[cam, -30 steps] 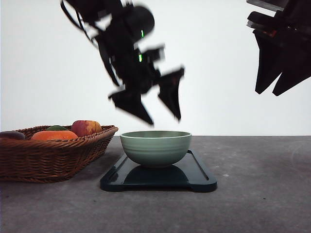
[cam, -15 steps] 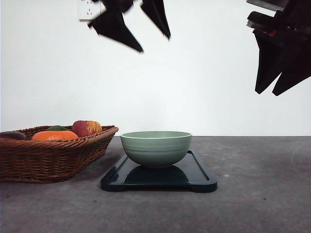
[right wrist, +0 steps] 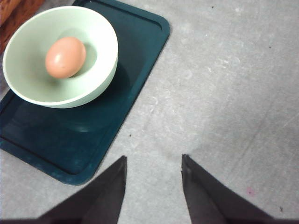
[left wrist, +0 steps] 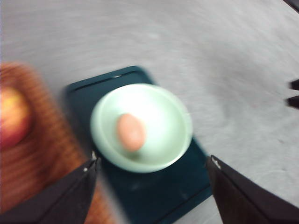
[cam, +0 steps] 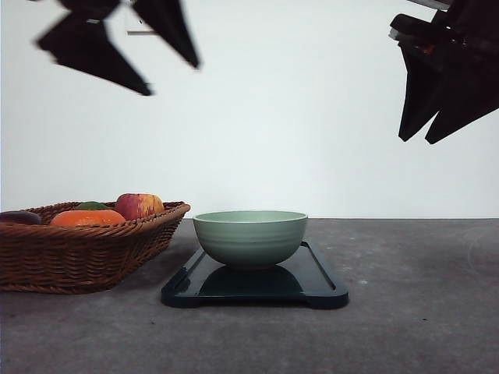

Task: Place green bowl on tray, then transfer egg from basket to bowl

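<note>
Brown egg (right wrist: 65, 57) lies inside the pale sage-green ceramic bowl (cam: 249, 238); bowl sits on the glossy dark rectangular tray (cam: 321, 282), just beside the brown wicker basket (cam: 86, 253); left gripper (cam: 121, 43) has risen clear above basket, jaws apart, empty; right gripper (cam: 437, 97) apart, idle; task looks complete.

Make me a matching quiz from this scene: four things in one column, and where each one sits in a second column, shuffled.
Things
1. brown egg
2. pale sage-green round ceramic bowl
3. red-yellow apple
4. glossy black-navy rectangular tray

Places
A. in the brown woven wicker basket
B. directly on the grey table
C. inside the bowl
D. on the tray

Pairs: 1-C, 2-D, 3-A, 4-B
</note>
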